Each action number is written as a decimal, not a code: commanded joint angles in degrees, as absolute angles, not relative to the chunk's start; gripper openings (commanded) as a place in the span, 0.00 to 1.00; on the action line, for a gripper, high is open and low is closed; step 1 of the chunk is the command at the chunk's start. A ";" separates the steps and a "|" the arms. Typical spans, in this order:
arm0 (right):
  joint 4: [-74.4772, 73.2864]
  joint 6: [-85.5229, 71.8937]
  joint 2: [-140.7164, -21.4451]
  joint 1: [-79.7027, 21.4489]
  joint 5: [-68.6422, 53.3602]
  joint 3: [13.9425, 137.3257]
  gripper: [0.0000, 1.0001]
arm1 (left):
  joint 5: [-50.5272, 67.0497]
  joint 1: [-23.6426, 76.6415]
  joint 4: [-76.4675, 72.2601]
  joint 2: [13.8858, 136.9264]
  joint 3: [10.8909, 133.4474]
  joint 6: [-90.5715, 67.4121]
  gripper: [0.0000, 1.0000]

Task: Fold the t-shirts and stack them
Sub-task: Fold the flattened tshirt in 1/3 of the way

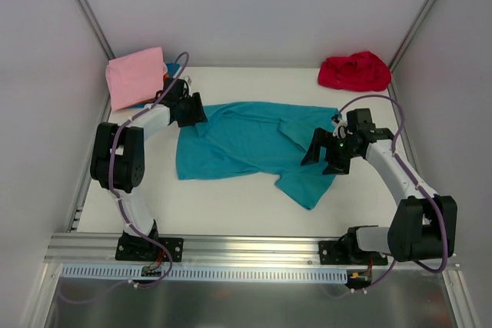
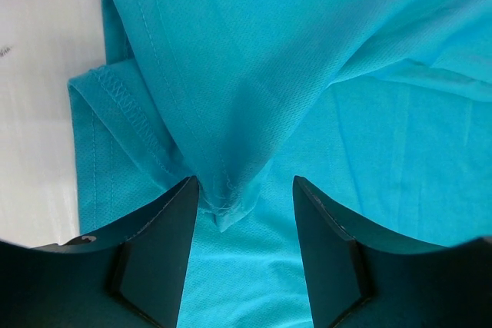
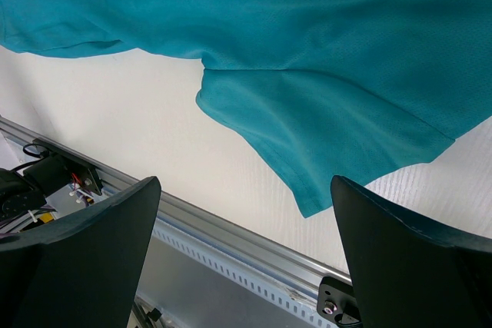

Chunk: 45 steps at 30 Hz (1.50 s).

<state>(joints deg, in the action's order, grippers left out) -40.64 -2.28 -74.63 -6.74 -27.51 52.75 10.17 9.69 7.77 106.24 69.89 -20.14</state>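
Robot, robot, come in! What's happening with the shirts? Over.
Left tool open around a raised fold of the teal cloth t-shirt. Right tool wide open, empty, above its sleeve. Shirt spread out, not folded yet. Nothing in the way.

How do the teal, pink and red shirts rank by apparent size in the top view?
1. teal t-shirt, spread out, clearly largest.
2. Folded pink t-shirt and bunched red t-shirt: about alike, so not ranked.

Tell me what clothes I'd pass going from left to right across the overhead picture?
Folded pink t-shirt at the far left → teal t-shirt spread across the middle → crumpled red t-shirt at the far right.
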 commanded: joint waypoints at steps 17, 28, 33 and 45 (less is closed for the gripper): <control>-41.13 -1.67 -74.00 -7.03 -28.04 52.91 1.00 | 9.23 9.76 9.05 103.80 71.46 -19.51 0.52; -41.31 -1.58 -74.00 -7.03 -27.86 53.26 1.00 | 8.97 9.76 9.05 105.21 71.02 -19.78 0.52; -41.40 -1.41 -74.09 -7.03 -27.86 53.35 0.99 | 8.53 9.67 9.14 105.82 70.84 -19.43 0.52; -41.48 -1.41 -74.27 -7.03 -27.77 53.35 1.00 | 8.35 9.67 8.79 107.05 70.31 -19.69 0.51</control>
<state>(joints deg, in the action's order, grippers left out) -40.66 -2.28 -74.63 -6.74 -27.49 52.75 9.13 9.69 8.95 106.43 70.65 -20.14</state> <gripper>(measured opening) 0.993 0.514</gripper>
